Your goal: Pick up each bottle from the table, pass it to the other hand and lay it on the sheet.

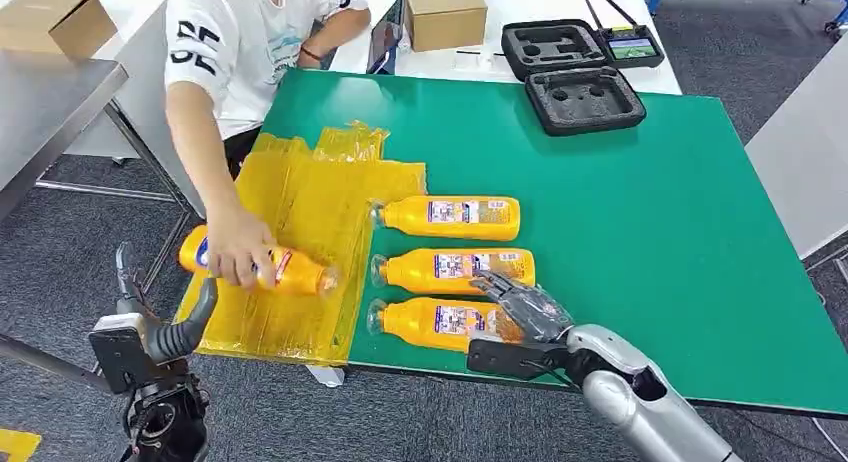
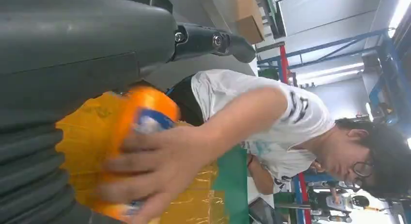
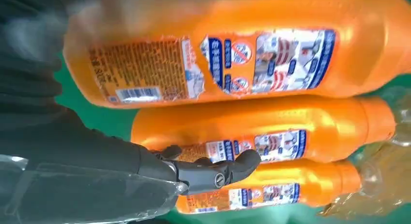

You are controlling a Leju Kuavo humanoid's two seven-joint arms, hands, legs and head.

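Three orange bottles lie side by side on the green table (image 1: 620, 212): the far one (image 1: 450, 215), the middle one (image 1: 455, 270) and the near one (image 1: 430, 322). My right hand (image 1: 522, 307) lies over the near bottle's base end with fingers spread, not closed around it; in the right wrist view the near bottle (image 3: 232, 54) sits close by my right hand (image 3: 97, 161), and a finger (image 3: 213, 171) reaches across the middle bottle (image 3: 291, 122). A fourth bottle (image 1: 290, 269) is being moved over the yellow sheet (image 1: 310, 197) in a person's hand (image 1: 238, 247). My left hand (image 1: 185, 322) hangs open just off the sheet's near-left edge.
The person leans in from the far left of the table. Two black foam cases (image 1: 583, 99) and a cardboard box (image 1: 442, 12) sit at the back. A grey metal table (image 1: 50, 97) stands to the left. The right half of the green table is bare.
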